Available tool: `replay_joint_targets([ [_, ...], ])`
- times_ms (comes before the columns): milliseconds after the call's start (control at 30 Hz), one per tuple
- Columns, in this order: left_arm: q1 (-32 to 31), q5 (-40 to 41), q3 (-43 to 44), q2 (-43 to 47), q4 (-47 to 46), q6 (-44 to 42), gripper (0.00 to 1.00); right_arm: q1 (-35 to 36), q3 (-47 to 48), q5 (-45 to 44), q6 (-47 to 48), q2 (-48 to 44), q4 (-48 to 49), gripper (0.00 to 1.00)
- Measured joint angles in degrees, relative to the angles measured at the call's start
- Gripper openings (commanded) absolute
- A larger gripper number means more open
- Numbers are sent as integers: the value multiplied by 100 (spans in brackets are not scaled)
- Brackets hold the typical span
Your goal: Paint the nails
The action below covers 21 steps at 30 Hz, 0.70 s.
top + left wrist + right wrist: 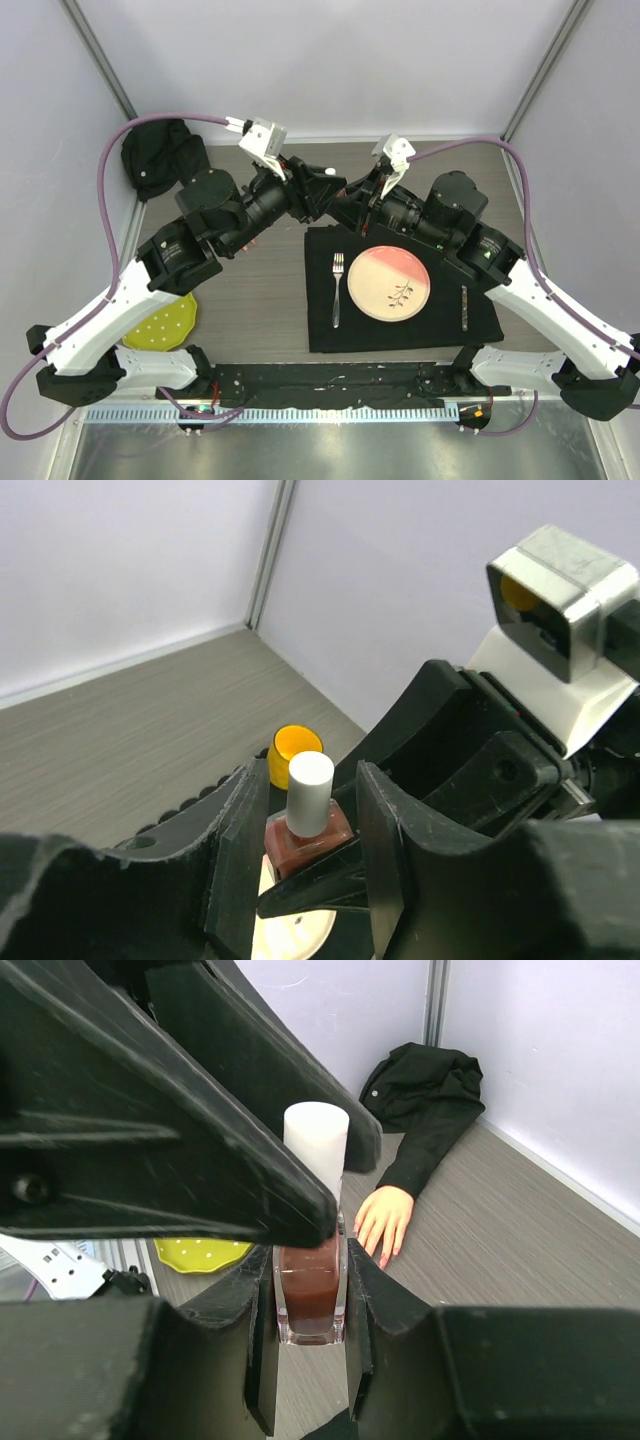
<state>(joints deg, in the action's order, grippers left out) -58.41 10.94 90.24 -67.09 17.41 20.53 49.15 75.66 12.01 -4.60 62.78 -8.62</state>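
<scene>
right wrist: mannequin hand [385, 1222] lies on table [520, 1245], nails [384, 1256] beyond-right of nail polish bottle [312, 1305], well apart from both end effectors | top view: only its black sleeve [160, 158] and fingertips show | right end effector [310, 1275] clamped on bottle body | left end effector [308, 802] part-open, flanking white cap [311, 778], gaps either side

Our count
We see one plate [388, 285], one fork [337, 290], one black mat [400, 337], one polish bottle [310, 1280], one mannequin hand [383, 1220], one yellow dish [163, 326].

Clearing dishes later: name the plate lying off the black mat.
The yellow dotted plate, far left; the pink one sits on the mat.
</scene>
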Motion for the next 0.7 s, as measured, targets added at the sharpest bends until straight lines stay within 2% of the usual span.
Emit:
replay_joint_targets([
  [100, -13, 46, 28, -63, 120, -2, 32, 22, 0, -42, 2, 0, -4, 1],
  [133, -13, 57, 37, -72, 157, 11, 23, 26, 0, -52, 2, 0, -4, 1],
  [233, -15, 61, 74, -90, 232, 26, 3, 33, 0, -83, 2, 0, -9, 1],
  [267, -20, 63, 87, -96, 251, 24, 0, 42, 0, -87, 2, 0, -9, 1],
  [367, -22, -20, 105, -105, 262, 11, 0, 52, 0, -96, -2, 0, -4, 1],
  [433, 52, -356, 94, -103, 236, -44, 0, 50, 0, -55, -7, -15, -4, 1],
  [500, 317, -1060, 52, -92, 107, 2, 0, 31, 0, 79, -22, -63, 9, 1],
  [567, 693, -2175, -81, -76, -273, 208, 0, -15, -7, 337, -61, -168, 74, 1],
  [700, 1209, -4535, -562, -160, -1886, 964, 0, -57, -72, 1165, -247, -494, 369, 1],
])
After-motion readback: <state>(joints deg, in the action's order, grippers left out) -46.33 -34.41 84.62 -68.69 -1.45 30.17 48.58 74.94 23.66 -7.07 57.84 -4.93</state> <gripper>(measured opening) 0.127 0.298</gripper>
